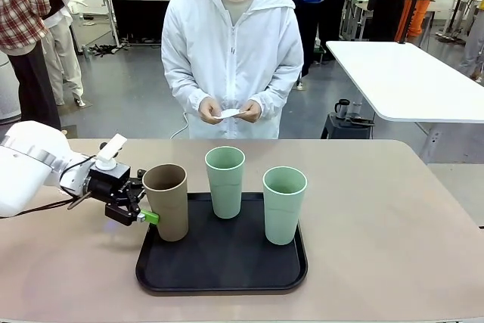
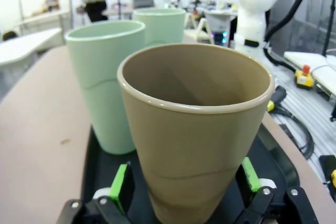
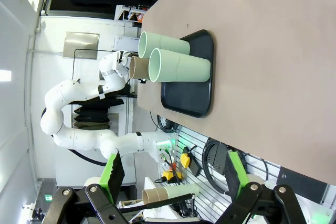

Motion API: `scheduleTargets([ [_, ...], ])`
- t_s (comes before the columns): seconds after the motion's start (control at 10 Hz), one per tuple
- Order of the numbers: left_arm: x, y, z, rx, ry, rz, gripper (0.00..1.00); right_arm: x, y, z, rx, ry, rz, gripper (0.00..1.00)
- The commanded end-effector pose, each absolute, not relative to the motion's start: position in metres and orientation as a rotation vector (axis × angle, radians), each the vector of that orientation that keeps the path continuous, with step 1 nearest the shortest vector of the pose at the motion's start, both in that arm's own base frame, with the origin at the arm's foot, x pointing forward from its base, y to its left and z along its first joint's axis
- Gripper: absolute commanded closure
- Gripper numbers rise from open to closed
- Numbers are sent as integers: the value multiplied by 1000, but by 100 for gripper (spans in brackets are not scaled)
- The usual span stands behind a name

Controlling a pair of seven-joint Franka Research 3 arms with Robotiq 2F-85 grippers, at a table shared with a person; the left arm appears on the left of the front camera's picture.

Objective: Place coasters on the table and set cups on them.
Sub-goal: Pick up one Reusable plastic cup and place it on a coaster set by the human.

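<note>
Tan-brown plastic is what the left tool (image 1: 145, 211) is lining up on. The tan cup (image 1: 165, 200) is standing upright at the 9 o'clock edge of the black tray (image 1: 219, 277), and the tool is reaching in low from the cup's 9 o'clock side. One green cup (image 1: 225, 181) is standing toward the tray's 12 o'clock and a second green cup (image 1: 284, 203) toward its 3 o'clock, both apart from the tan one. Across the desk (image 1: 393, 217), at its 12 o'clock side, a person is holding what looks like the white paper coasters (image 1: 229, 113) in both hands. None is lying on the desk yet.

To my eye the step in hand is gripping the tan cup to carry it off the tray. Doing it well is going to mean closing evenly and gently, since the wall is tapering toward the base and could slip downward out of a loose pinch. It also means lifting straight up over the tray's lip and swinging away toward 9 o'clock, clear of the green cups.

That left tool is standing spread wide, its green pads flanking the cup's lower wall, just beside it. I cannot tell whether either pad is touching. The right tool (image 3: 174, 177) is hanging well apart from the tray, likewise spread, gripping nothing.
</note>
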State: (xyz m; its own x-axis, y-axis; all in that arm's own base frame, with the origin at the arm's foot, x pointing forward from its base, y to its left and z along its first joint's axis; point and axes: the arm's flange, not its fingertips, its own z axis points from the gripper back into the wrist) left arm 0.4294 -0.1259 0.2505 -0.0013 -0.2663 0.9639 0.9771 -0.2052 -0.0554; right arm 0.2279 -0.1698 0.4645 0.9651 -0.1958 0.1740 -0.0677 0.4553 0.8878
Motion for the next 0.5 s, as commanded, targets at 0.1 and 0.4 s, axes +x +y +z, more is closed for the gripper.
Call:
scheduleTargets([
  [0.1, 428, -141, 241, -1182, -913, -1500, 0, 228, -170, 464, 1111, -266, -80, 0],
  [0.4, 428, -144, 237, -1191, -909, -1506, 0, 228, -170, 464, 1111, -266, -80, 0],
])
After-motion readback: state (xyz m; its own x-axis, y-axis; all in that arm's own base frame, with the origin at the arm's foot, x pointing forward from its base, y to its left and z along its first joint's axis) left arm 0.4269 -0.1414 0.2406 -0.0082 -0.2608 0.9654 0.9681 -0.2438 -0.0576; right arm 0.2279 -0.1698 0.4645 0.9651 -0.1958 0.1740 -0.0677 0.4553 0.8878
